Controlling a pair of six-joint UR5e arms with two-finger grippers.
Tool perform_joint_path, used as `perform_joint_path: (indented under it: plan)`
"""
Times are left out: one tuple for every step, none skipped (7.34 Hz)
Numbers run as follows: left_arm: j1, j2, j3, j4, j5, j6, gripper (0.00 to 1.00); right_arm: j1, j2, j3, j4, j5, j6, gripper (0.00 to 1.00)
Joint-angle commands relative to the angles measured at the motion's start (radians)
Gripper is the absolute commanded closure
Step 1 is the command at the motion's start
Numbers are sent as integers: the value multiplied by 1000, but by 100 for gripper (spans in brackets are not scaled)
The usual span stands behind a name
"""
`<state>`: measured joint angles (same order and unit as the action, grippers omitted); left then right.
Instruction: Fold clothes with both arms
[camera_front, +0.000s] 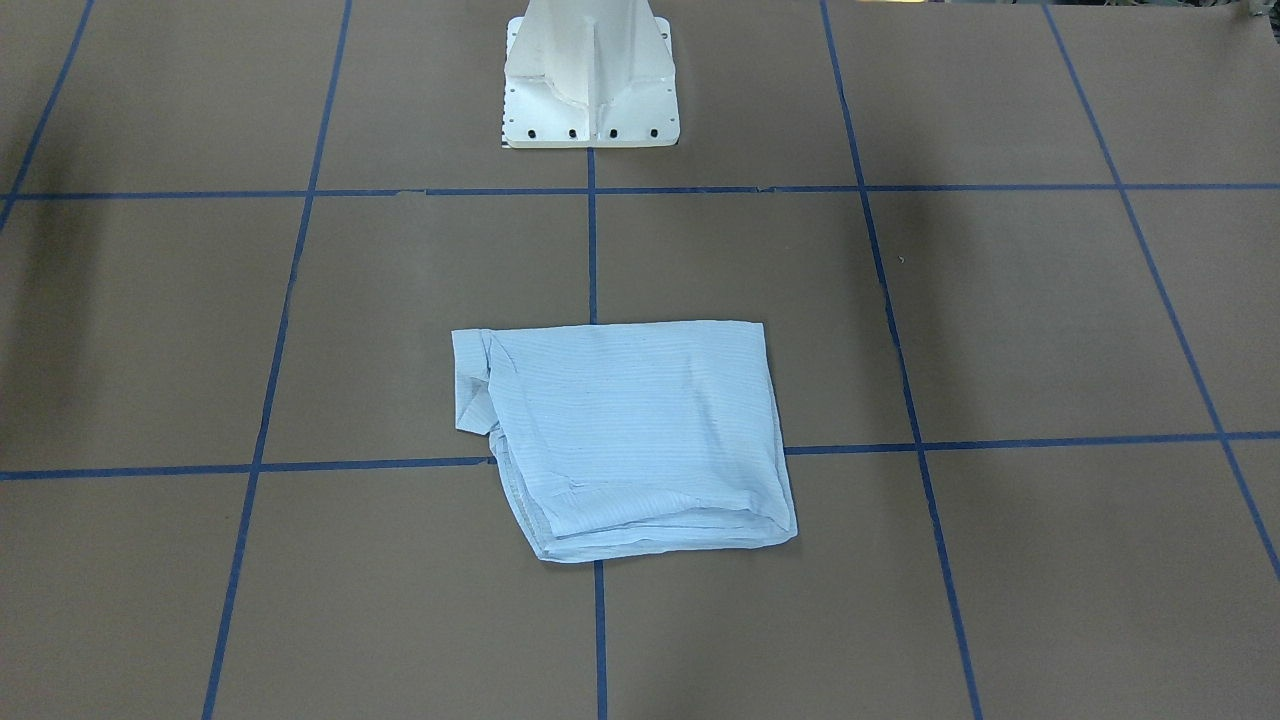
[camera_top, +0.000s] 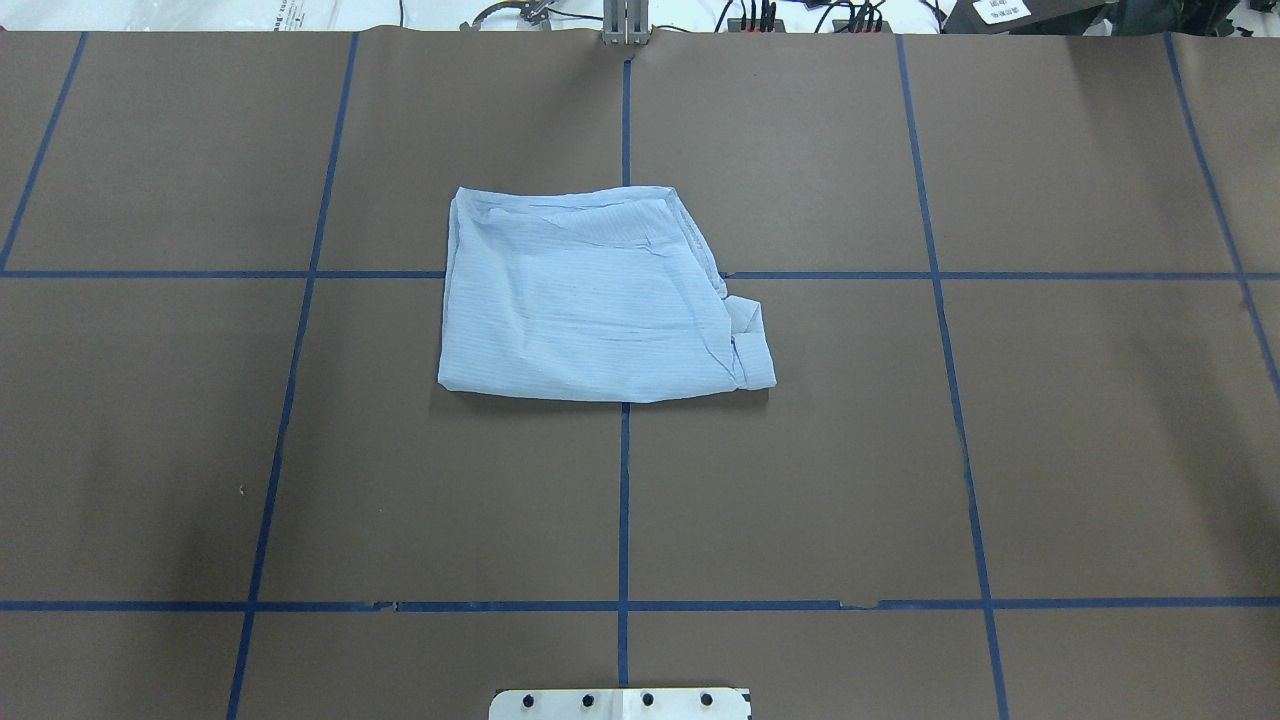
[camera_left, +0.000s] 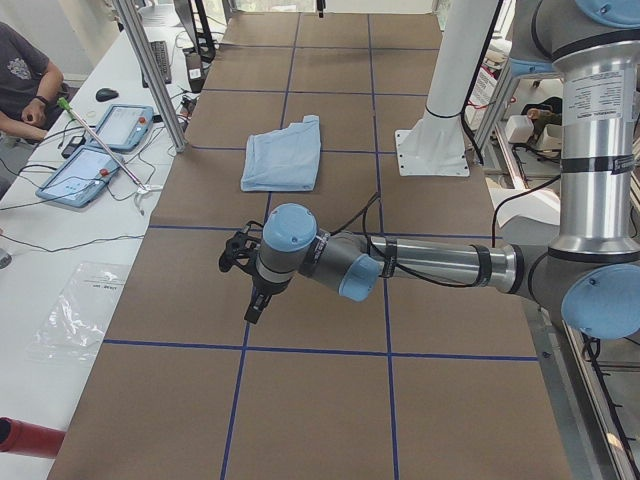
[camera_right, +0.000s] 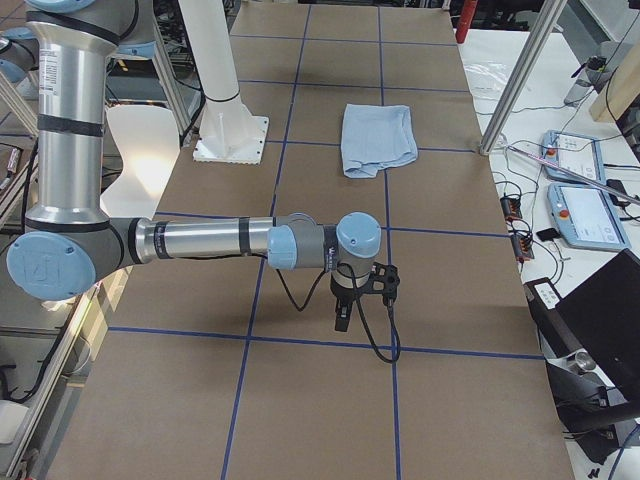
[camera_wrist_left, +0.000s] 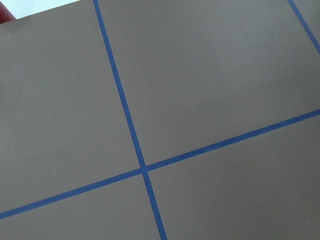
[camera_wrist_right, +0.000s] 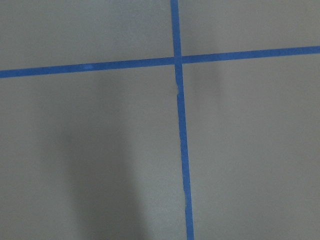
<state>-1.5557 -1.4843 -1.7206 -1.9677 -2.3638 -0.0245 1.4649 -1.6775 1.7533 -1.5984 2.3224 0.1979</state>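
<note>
The folded light-blue striped shirt (camera_top: 600, 300) lies flat at the middle of the brown, blue-taped desk (camera_top: 1000, 450). The black left hand (camera_left: 254, 308) and black right hand (camera_right: 342, 318) hang well apart from it; open or closed, I cannot tell.

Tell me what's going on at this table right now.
A light-blue shirt lies folded into a compact rectangle on the brown table, in front of the white pedestal. Nothing touches it. The left arm and right arm reach low over bare table near opposite ends, well away from the shirt. The left gripper and right gripper carry nothing; open or shut can't be told. The folding looks finished.
</note>
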Motion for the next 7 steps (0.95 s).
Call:
perform_joint_path:
  plan:
    - [-1,7,-4,7,-3,-2,0,0,1,6,0,0,0,0]
    - [-3,18,-10,12,-43,-3,0,0,2,6,0,0,2,0]
    - [-3,28,24,10,-102,-2,0,0,2,5,0,0,2,0]
    - [-3,16,9,3,-126,-3,0,0,2,9,0,0,3,0]
    - [-3,18,-43,6,-121,-2,0,0,2,3,0,0,3,0]
    - [-7,44,-86,1,-111,-14,0,0,4,6,0,0,3,0]
    - [-6,42,-102,12,-109,-12,0,0,4,6,0,0,3,0]
